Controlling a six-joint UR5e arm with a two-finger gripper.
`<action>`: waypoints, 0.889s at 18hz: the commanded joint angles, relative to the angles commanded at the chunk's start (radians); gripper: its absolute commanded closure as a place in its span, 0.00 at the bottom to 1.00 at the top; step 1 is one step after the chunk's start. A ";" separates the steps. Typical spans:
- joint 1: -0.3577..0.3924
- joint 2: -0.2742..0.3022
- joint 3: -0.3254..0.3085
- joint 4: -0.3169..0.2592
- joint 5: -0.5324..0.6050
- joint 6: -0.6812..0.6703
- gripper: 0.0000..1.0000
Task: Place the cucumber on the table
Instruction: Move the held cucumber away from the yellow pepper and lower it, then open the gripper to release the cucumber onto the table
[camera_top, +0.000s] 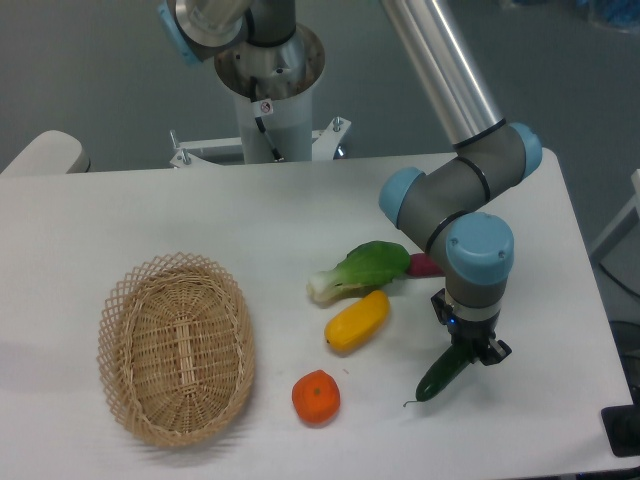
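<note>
— At the near edge of the large white flat table (200, 215), about five o'clock from the middle, what have you got?

— My two-finger gripper (466, 352) is clenched on the upper end of the slim, glossy dark green cucumber (442, 375). It hangs tilted, thin stem tip pointing down toward seven o'clock, very near the tabletop; I cannot tell whether the tip touches.

— What's around it, going back?

— At nine o'clock from the cucumber sits a round orange toy fruit (316, 396), well apart. Further back, at ten o'clock, a yellow oblong vegetable (357, 320), and behind that a leafy light-green bok choy with a white stalk (358, 271). The oval woven wicker basket (176, 345) lies far out at nine o'clock.

— What could go wrong?

— If I let go while it's tilted, I reckon the cucumber could tip and roll, perhaps toward the near edge. Pressing down stem-first might jam or bend the tip.
</note>
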 joint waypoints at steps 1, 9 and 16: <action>0.000 0.000 -0.002 0.000 0.000 -0.002 0.66; -0.003 0.000 -0.005 -0.003 0.002 -0.006 0.65; -0.005 0.000 -0.018 0.000 0.003 -0.008 0.62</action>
